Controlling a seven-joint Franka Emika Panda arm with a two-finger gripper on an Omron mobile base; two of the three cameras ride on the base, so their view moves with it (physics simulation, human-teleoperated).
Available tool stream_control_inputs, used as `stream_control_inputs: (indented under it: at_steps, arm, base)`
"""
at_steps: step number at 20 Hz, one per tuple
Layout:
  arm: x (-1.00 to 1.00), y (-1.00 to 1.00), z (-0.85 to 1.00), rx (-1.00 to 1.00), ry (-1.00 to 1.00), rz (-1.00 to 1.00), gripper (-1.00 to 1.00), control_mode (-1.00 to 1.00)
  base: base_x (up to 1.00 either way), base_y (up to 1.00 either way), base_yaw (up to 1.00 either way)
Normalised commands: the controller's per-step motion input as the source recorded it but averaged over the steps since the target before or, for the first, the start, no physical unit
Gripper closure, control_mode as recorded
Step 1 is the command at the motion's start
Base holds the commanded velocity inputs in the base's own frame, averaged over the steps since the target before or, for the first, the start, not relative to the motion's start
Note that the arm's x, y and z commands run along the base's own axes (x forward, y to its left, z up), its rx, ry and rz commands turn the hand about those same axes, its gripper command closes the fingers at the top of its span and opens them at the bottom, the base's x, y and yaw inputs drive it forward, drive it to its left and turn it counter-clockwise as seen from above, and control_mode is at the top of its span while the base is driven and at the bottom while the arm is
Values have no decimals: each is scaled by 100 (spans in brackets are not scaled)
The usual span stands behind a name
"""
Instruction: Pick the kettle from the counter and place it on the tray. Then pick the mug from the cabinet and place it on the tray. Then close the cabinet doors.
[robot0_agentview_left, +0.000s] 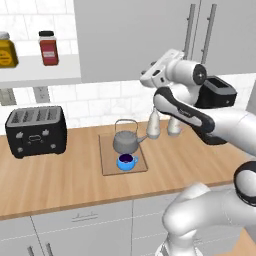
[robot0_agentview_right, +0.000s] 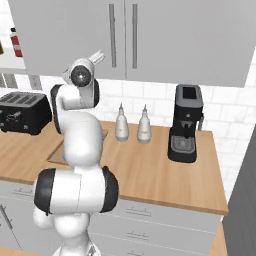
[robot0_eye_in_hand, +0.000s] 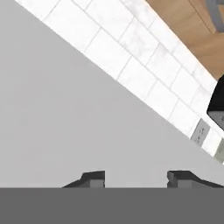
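The grey kettle (robot0_agentview_left: 125, 138) stands on the wooden tray (robot0_agentview_left: 107, 159) on the counter (robot0_agentview_left: 60, 175). The blue mug (robot0_agentview_left: 127, 161) sits on the tray just in front of the kettle. Both cabinet doors look shut, the left door (robot0_agentview_left: 130, 40) and right door (robot0_agentview_right: 190, 35) flush, with their bar handles (robot0_agentview_right: 112, 35) side by side. My gripper (robot0_agentview_left: 149, 71) is raised against the lower part of the left door, above the kettle. In the hand view the gripper (robot0_eye_in_hand: 136, 177) faces the flat grey door panel (robot0_eye_in_hand: 65, 109), its fingertips (robot0_eye_in_hand: 94, 177) apart with nothing between them.
A black toaster (robot0_agentview_left: 36, 131) stands at the left of the counter. Two whitish bottles (robot0_agentview_left: 153, 125) stand by the wall to the right of the tray. A black coffee machine (robot0_agentview_right: 185, 122) is at the right. Spice jars (robot0_agentview_left: 48, 48) sit on a white open shelf (robot0_agentview_left: 40, 71).
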Motion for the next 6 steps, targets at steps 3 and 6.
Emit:
stream_control_inputs:
  at_steps: [3,6]
  arm:
    - [60,-20,-9,3,22,29,-100,-100]
    - [51,-7,-26,4,16,24,-100,-100]
  base:
    - [0,0,0]
    - [0,0,0]
